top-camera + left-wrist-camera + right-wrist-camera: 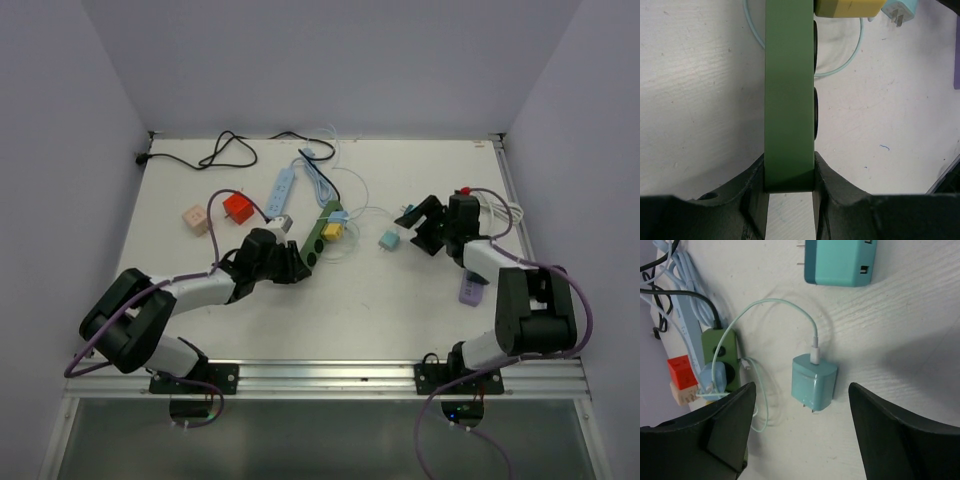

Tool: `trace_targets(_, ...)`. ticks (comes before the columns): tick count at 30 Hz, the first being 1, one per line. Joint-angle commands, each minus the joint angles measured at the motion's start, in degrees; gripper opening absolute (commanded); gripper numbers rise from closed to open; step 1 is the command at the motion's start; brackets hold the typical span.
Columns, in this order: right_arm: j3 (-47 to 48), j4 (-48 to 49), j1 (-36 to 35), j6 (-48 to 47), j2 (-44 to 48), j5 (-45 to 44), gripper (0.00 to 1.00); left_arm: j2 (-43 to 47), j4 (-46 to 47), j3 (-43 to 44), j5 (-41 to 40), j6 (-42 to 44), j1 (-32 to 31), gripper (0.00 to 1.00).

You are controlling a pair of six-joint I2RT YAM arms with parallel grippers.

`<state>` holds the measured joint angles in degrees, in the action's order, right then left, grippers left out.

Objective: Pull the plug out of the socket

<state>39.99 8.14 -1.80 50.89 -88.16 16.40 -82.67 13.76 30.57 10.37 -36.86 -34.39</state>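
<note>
Right gripper (424, 228): jaws well apart, holding nothing, low over the table.
Teal plug (813, 382): lies flat on the table between the open fingers in the right wrist view, touching neither. Its prongs point to 6 o'clock and are bare, and its pale cable leaves at 12 o'clock and loops round toward 9. In the overhead view it sits just beside the gripper, at about 8 o'clock.
Second teal adapter (840, 262): at 12 o'clock from the teal plug in the wrist view, apart from it, with its prongs also in the open.
Left gripper (292, 264): clamped on the near end of the green power strip (789, 100), one finger on each long side.
Strip's lie: runs from the left gripper toward 1 o'clock in the overhead view. The teal plug is well apart from it, at about 3 o'clock.
Yellow plug (845, 7): sits against the strip's socket face near the far end — it looks plugged in.
Done: the teal plug is out of any socket and lies loose.
Left: the strip is yet to be released and both arms are yet to draw back. If the yellow plug was the target, that pull is not yet done — the pictures do not say which plug was meant.
</note>
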Motion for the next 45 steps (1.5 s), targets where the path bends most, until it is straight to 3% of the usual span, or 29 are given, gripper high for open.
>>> trace_targets(1, 3.43, -7.51, -0.13, -3.16, 9.37, 2.41, 0.79, -0.21, 3.47, 2.39, 1.49, -0.58, 0.47, 0.0)
trace_targets(5, 1.94, -10.07, -1.01, -2.47, 17.13, 3.98, 0.78, -0.64, 3.91, 2.48, 1.84, -0.84, 0.47, 0.0)
trace_targets(10, 2.2, -8.5, -8.9, 0.86, 18.55, 5.75, 0.78, -1.17, 4.26, 2.92, 2.72, -1.11, 0.38, 0.0)
trace_targets(15, 4.12, -3.23, -18.74, 4.3, 12.33, 3.46, 0.78, -1.17, 4.17, 2.92, 2.9, -1.19, 0.29, 0.0)
trace_targets(20, 6.15, 0.28, -23.68, 5.88, 5.99, 0.21, 0.77, -1.17, 3.99, 2.57, 2.9, -1.28, 0.2, 0.0)
trace_targets(35, 14.24, 4.6, -25.26, 8.52, -10.0, -2.08, 0.69, -0.21, 4.61, 0.99, 3.69, -1.02, 0.11, 0.0)
trace_targets(39, 14.5, 5.57, -25.97, 9.22, -12.03, -2.52, 0.63, -0.03, 4.79, 0.64, 3.87, -1.11, 0.2, 0.0)
trace_targets(41, 14.42, 6.18, -26.23, 9.57, -12.3, -3.04, 0.54, 0.06, 4.87, 0.46, 3.95, -0.93, 0.2, 0.0)
trace_targets(44, 14.33, 6.1, -26.58, 9.75, -12.04, -4.27, 0.37, 0.14, 4.96, 0.2, 3.43, -0.58, 0.11, 0.0)
trace_targets(45, 14.33, 5.92, -26.67, 9.84, -11.51, -4.45, 0.26, 0.23, 4.87, -0.07, 3.08, -0.14, 0.11, 0.0)
